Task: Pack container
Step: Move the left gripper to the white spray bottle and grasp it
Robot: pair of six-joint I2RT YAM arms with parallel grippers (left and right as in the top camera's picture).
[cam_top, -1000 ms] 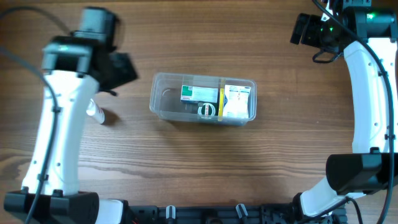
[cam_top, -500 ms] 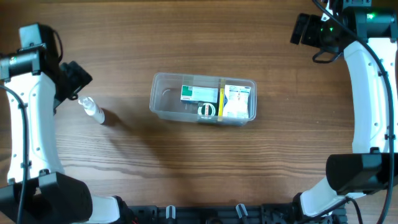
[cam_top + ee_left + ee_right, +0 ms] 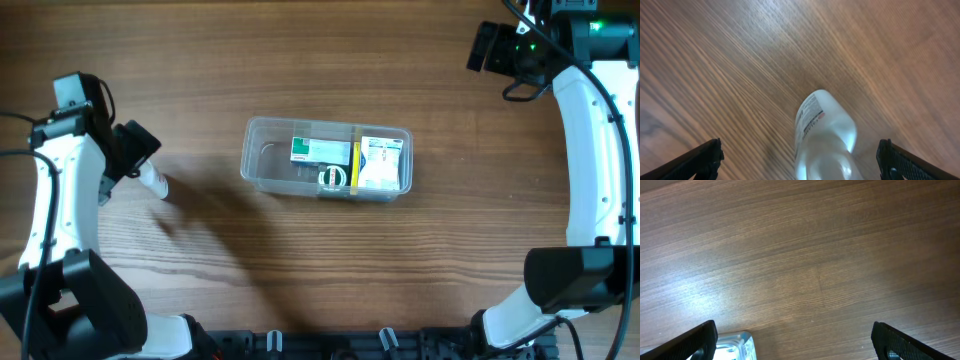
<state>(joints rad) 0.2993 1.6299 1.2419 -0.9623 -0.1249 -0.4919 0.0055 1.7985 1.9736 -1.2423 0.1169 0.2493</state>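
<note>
The container point(image 3: 266, 160), a clear rectangular tub, stands mid-table in the overhead view. Inside it are a green-and-white box point(image 3: 320, 151), a white box with a yellow edge point(image 3: 381, 163) and a small round item point(image 3: 330, 178). A small white bottle point(image 3: 154, 181) stands on the wood left of the tub. My left gripper point(image 3: 136, 152) hangs just over it, open. In the left wrist view the bottle point(image 3: 826, 131) stands between the wide-apart fingers point(image 3: 701, 161), untouched. My right gripper point(image 3: 489, 47) is open at the far right, with nothing in it.
In the right wrist view the open right gripper point(image 3: 795, 337) looks at bare wood, with a corner of the container point(image 3: 736, 348) at the lower left. Both white arms rise from the table's near edge at left and right.
My left arm has swung left, away from the tub, and come down over the bottle. Its jaws have spread a little wider. The right arm has not moved.
</note>
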